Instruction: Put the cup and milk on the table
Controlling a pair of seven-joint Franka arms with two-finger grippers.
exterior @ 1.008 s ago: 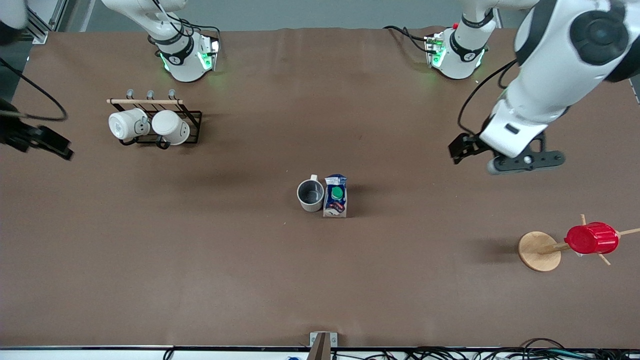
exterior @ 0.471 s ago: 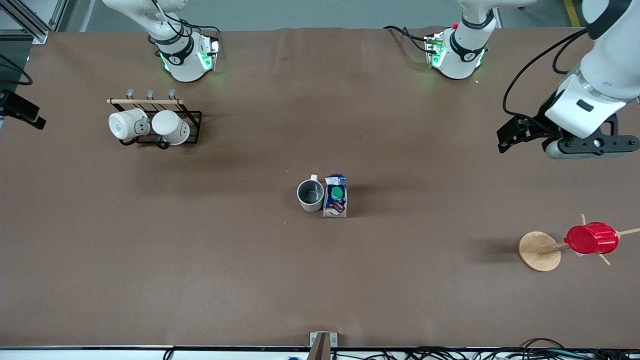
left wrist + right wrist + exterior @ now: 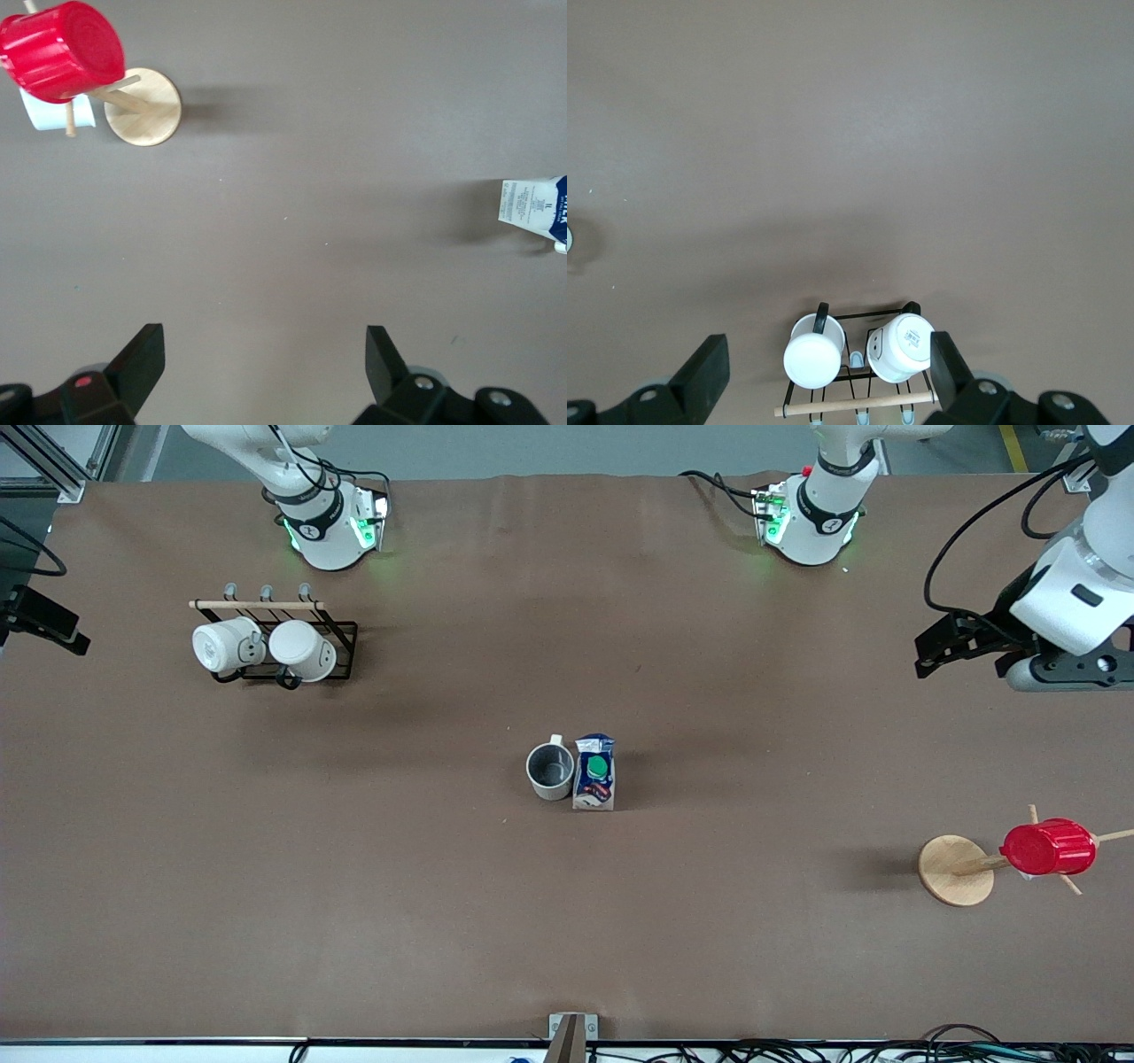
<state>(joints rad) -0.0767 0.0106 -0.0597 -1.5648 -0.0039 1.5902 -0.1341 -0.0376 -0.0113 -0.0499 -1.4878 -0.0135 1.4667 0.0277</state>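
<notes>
The cream-beige cup (image 3: 550, 771) stands upright on the brown table (image 3: 354, 886) near its middle, dark grey inside showing. The blue-and-white milk (image 3: 594, 772) with its green cap stands right beside it, toward the left arm's end; its edge shows in the left wrist view (image 3: 534, 205). My left gripper (image 3: 263, 354) is open and empty, high over bare table at the left arm's end (image 3: 1059, 677). My right gripper (image 3: 826, 365) is open and empty, over the table's edge at the right arm's end (image 3: 49, 627). Both are well away from the cup and milk.
A black wire rack (image 3: 341, 638) holding two white mugs (image 3: 226, 645) stands near the right arm's base and shows in the right wrist view (image 3: 859, 354). A red ribbed cup (image 3: 1048, 848) hangs on a peg stand with a round wooden disc (image 3: 955, 870) at the left arm's end.
The left arm has swung away from the table's middle toward its own end. The right gripper has drawn back to the table's edge. The cup and milk have not moved.
</notes>
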